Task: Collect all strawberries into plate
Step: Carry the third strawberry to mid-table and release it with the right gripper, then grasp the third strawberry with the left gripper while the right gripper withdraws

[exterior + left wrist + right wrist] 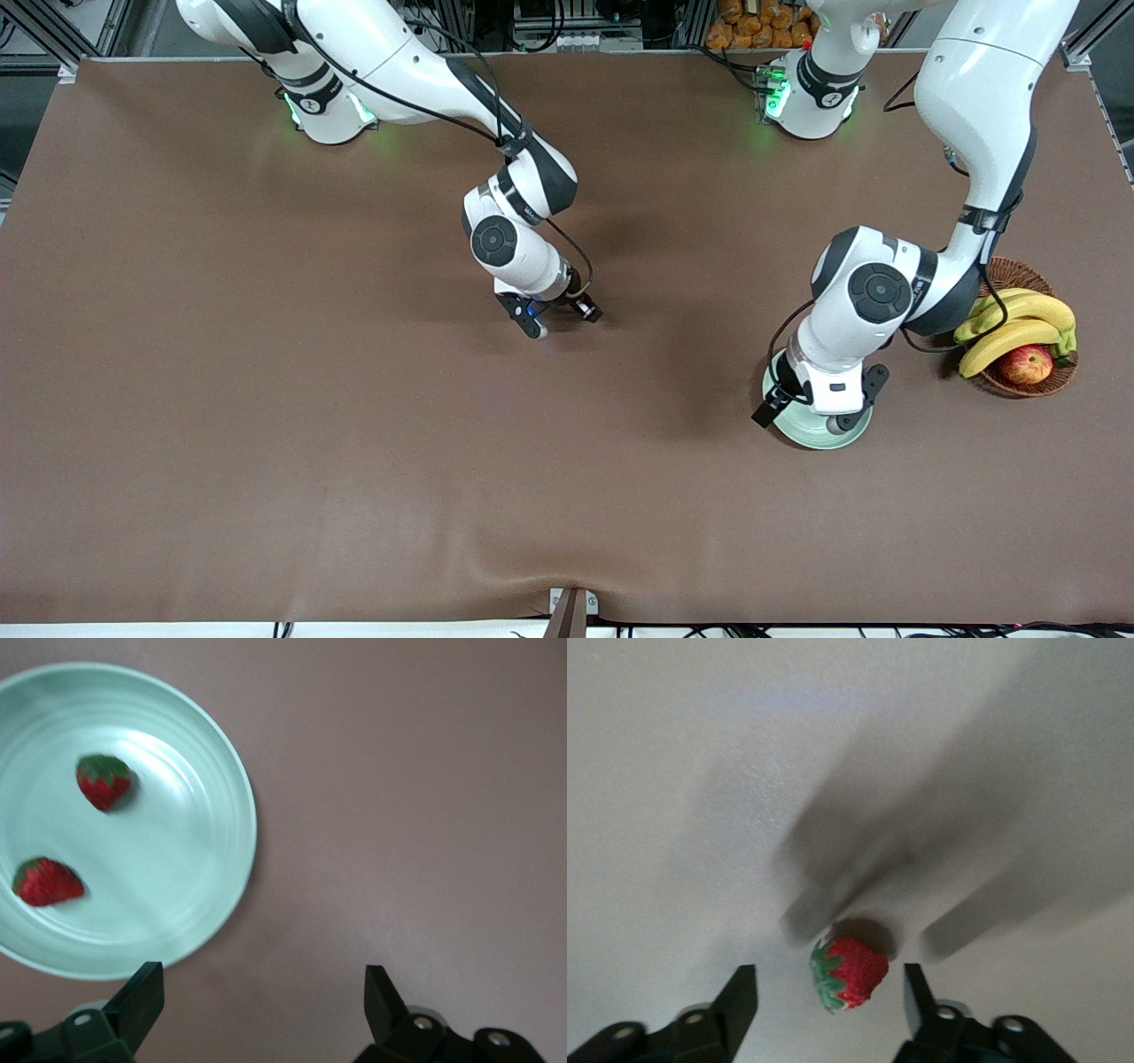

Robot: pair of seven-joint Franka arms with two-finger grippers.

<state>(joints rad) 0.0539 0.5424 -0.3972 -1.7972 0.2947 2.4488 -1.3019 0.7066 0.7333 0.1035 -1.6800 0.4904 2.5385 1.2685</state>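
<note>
White arms [974, 106] (black joints, cables)

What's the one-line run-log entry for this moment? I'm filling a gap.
left tool: open, over plate rim | in plate: two strawberries | right tool: open, around third strawberry on table

Both arms are bent at the elbow with their wrists pointing down at the table. The right gripper [560, 319] sits low near the middle of the table, its 2 fingers [740, 1001] spread apart with nothing clamped between them. The left gripper [819, 403] hangs toward the left arm's end of the table, its 2 fingers [142, 997] spread wide too and holding nothing.
</note>
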